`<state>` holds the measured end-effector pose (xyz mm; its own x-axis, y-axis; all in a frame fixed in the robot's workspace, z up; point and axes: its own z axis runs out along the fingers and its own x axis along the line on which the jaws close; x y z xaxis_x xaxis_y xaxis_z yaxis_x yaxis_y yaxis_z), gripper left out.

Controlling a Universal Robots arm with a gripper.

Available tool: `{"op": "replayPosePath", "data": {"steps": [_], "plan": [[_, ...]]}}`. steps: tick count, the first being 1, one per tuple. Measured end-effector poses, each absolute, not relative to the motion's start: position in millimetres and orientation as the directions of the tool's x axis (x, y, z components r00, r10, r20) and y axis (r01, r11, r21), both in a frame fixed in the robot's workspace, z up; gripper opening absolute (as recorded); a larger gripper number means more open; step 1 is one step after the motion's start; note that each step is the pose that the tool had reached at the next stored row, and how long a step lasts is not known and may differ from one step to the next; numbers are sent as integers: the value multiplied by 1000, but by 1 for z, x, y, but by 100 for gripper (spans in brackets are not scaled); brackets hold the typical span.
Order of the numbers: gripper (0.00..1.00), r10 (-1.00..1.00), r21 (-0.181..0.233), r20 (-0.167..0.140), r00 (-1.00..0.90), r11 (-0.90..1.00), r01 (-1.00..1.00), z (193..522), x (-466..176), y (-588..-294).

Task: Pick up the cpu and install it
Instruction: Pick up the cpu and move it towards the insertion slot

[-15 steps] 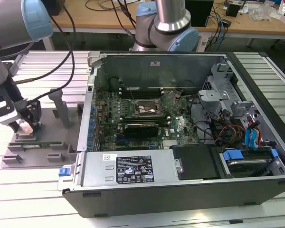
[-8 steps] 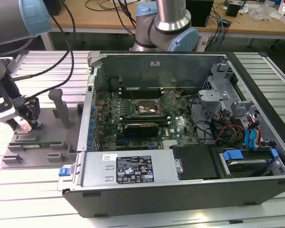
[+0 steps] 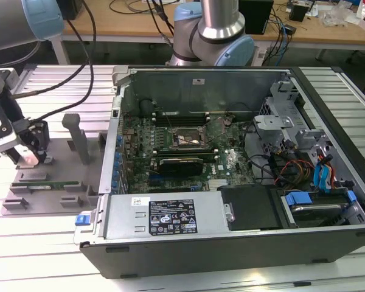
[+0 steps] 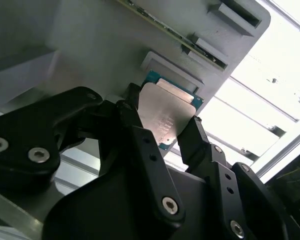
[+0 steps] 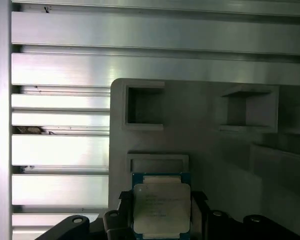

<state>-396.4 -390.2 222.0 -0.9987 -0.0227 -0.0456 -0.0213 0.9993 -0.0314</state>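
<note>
The cpu, a small square chip with a silver-grey metal top and green board edges, sits between my black fingers in both wrist views. My gripper is shut on it, one finger on each opposite edge. It hangs just over the grey plastic tray, next to a shallow recess. In the exterior view my gripper is at the far left, above the tray and well away from the open computer case. Inside the case, the motherboard's socket lies open.
The tray carries upright posts and a long green-edged stick. A long black card lies across the motherboard below the socket. Cables and drive bays fill the case's right side. Another arm's base stands behind the case.
</note>
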Motion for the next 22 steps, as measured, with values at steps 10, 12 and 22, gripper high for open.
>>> {"op": "replayPosePath", "data": {"steps": [10, 12, 22], "plan": [[55, -23, -37, -45, -999, 999, -21, 253, -396, -390], [55, -23, -38, -45, -999, 999, -21, 257, -396, -390], [55, -23, -40, -45, -999, 999, -21, 270, -396, -390]]}}
